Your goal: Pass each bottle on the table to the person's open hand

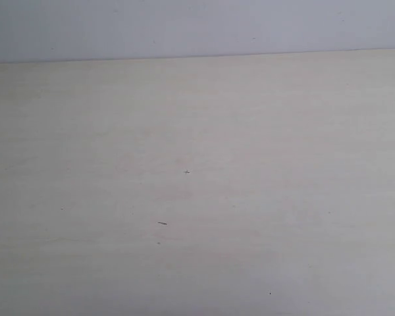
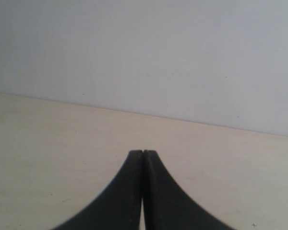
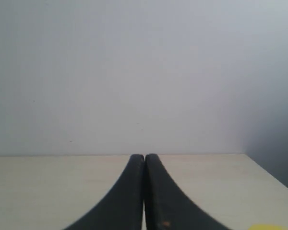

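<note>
Left gripper: fingers pressed together, poised over the table.
Right gripper: fingers pressed together, gripping nothing.
Table: pale beige, a few dark specks.
Yellow object: only a sliver shows, on the table near the right gripper; too cropped to identify or read.

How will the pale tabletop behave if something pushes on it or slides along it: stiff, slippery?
The tabletop looks like a broad flat board, so it probably stays stiff under a push. Its surface seems smooth, with only faint grain, so things would likely slide easily. It shows no glare, so perhaps it is not very slippery.
</note>
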